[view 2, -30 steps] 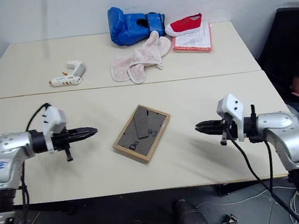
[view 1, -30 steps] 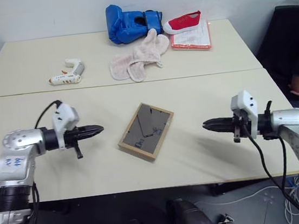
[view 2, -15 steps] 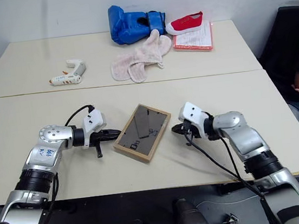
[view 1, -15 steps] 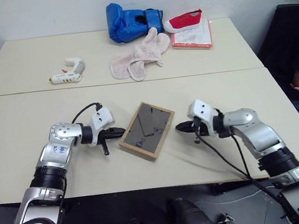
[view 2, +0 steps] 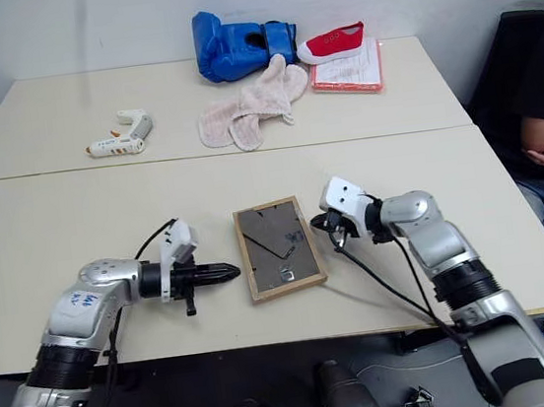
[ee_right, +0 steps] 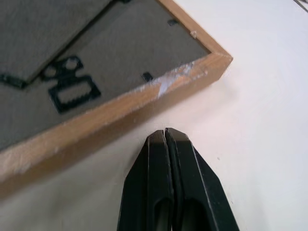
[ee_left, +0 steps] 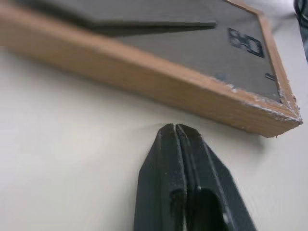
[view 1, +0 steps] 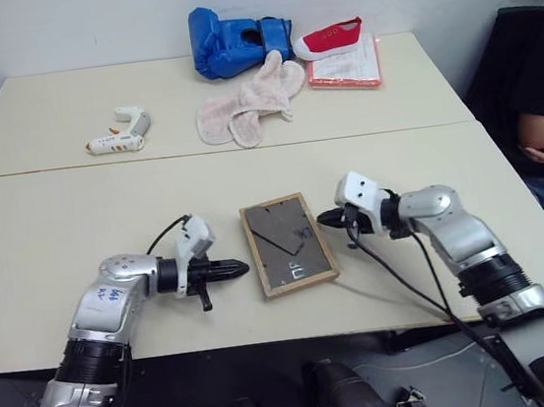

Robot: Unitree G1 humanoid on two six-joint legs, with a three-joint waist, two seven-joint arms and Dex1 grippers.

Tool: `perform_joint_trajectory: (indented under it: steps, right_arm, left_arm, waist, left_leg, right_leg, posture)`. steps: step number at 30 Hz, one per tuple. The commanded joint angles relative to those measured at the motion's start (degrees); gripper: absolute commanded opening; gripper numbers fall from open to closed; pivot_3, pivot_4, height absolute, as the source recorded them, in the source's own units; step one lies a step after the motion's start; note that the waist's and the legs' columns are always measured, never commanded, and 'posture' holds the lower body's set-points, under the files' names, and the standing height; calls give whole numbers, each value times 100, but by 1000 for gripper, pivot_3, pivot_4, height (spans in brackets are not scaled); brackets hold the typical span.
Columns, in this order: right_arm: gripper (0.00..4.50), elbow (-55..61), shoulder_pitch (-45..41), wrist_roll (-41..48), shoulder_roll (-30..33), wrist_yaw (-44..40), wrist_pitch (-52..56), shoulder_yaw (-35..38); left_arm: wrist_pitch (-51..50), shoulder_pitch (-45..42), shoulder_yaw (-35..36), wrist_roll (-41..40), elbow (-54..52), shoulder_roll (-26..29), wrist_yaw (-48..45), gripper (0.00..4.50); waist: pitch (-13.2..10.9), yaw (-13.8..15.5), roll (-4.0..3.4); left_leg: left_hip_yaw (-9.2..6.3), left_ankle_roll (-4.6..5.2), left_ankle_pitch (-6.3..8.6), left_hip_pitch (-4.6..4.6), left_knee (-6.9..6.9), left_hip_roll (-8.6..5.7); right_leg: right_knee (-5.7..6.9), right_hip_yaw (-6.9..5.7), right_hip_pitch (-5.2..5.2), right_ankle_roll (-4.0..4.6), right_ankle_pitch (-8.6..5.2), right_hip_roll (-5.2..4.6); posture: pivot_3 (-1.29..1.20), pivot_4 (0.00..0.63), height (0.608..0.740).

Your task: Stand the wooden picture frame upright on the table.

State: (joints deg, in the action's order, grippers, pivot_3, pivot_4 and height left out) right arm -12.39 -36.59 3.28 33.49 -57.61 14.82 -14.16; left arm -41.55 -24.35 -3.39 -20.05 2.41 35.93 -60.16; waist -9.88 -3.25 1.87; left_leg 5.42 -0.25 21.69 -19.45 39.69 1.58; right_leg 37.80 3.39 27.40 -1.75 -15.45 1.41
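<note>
Picture frame (view 1: pixel 288 245) lies flat on the near half of the tabletop (view 1: pixel 47 231), near the front edge and roughly midway between the two arms. Dark backing with its stand faces up; light wood border all round. Long sides run near-to-far, slightly skewed.

Left pincer (view 1: pixel 241 266) sits low over the tabletop just left of the frame's near-left part, tip pointing right at the wooden edge. In the left wrist view its fingers (ee_left: pixel 163 159) are pressed together, tip just short of the frame's side, a thin strip of bare tabletop between; nothing is pinched.

Right pincer (view 1: pixel 322 219) is just right of the frame's far-right part, pointing left at it. In the right wrist view its fingers (ee_right: pixel 159 154) are pressed together, empty, tip very close to the wood near a scuffed corner; contact cannot be told.

Far half of the tabletop: blue boxing glove (view 1: pixel 227 42), red shoe (view 1: pixel 329 38) on a pink-edged booklet (view 1: pixel 346 65), pale cloth mitt (view 1: pixel 248 105), glue gun (view 1: pixel 120 133), all well apart from the frame.
</note>
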Motion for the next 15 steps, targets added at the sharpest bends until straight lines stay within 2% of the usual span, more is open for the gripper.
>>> perform_joint_trajectory:
  steps: [1,5,11,15]
  right_arm:
    - [0,724,203,-11,427,-417,-3,-14]
    - [0,963,368,-175,581,-464,-108,-102]
    - [0,890,297,-768,405,-159,-464,-461]
    - [0,970,329,-903,282,-192,-468,-607]
  left_arm:
    - [-1784,131,634,-878,-488,189,225,1208]
    - [-3049,64,1089,-1477,-740,53,636,2422]
    - [-4641,-188,1582,-1824,-651,-539,1491,4372]
    - [-4916,-234,1359,-1783,-593,-755,1832,4469]
  waist:
    - [0,-3,0]
    - [0,4,1]
    - [3,10,4]
    - [21,11,4]
  left_leg:
    - [0,2,1,-1,0,0]
    - [-3,32,18,1,2,0]
    - [-4,-3,0,6,7,-2]
    - [-4,-7,-1,23,7,-3]
  right_leg:
    - [2,0,1,0,0,0]
    - [1,-1,-3,0,0,0]
    - [2,-1,-7,0,0,0]
    - [2,-1,-21,1,0,0]
  posture:
    - [0,150,740]
    - [0,150,740]
    - [0,150,740]
    - [0,150,740]
